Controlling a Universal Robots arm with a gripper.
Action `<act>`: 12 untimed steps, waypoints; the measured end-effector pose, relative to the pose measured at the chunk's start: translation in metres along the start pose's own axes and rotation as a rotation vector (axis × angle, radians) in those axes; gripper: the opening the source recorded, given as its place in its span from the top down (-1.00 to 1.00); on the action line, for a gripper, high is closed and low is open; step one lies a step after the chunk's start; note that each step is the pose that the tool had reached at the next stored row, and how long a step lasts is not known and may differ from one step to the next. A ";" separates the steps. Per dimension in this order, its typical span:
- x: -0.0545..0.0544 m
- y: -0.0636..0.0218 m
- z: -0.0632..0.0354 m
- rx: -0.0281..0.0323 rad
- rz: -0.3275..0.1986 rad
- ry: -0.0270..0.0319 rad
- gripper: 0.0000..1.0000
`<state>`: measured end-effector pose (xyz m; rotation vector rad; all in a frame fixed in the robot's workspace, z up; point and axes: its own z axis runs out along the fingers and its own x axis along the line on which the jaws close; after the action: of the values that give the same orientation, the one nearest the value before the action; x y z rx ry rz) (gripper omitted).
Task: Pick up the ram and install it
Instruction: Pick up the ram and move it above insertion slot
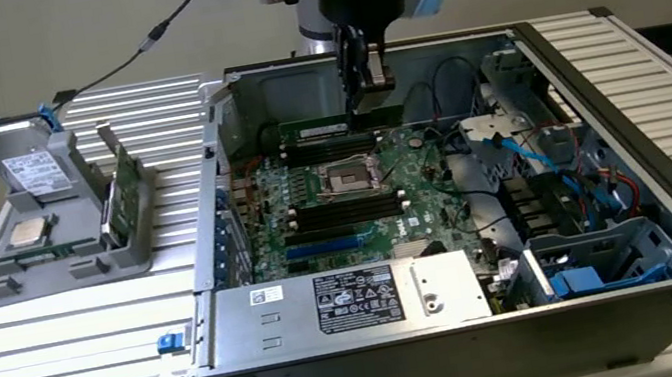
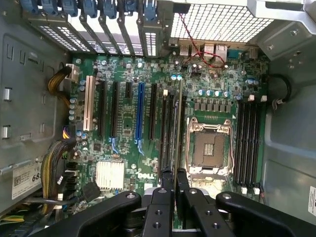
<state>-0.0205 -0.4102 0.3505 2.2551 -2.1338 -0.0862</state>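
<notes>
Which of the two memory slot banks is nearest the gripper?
The bank between the socket and the blue slot: the gripper, shut on the ram, is right above it. The other bank lies beyond the socket.

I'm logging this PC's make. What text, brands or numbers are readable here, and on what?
"DELL": on the motherboard.
"68", cut off: white sticker on the case wall.
Power supply label, drive label, label on the ram: too blurred to read.
</notes>
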 end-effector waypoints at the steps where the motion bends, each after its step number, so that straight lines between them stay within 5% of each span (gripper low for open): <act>1: 0.000 0.0000 0.0002 0.0000 0.000 -0.0001 0.73; 12: 0.000 -0.0012 0.0189 0.0000 0.000 -0.0001 0.73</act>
<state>-0.0205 -0.4096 0.3316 2.2552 -2.1339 -0.0863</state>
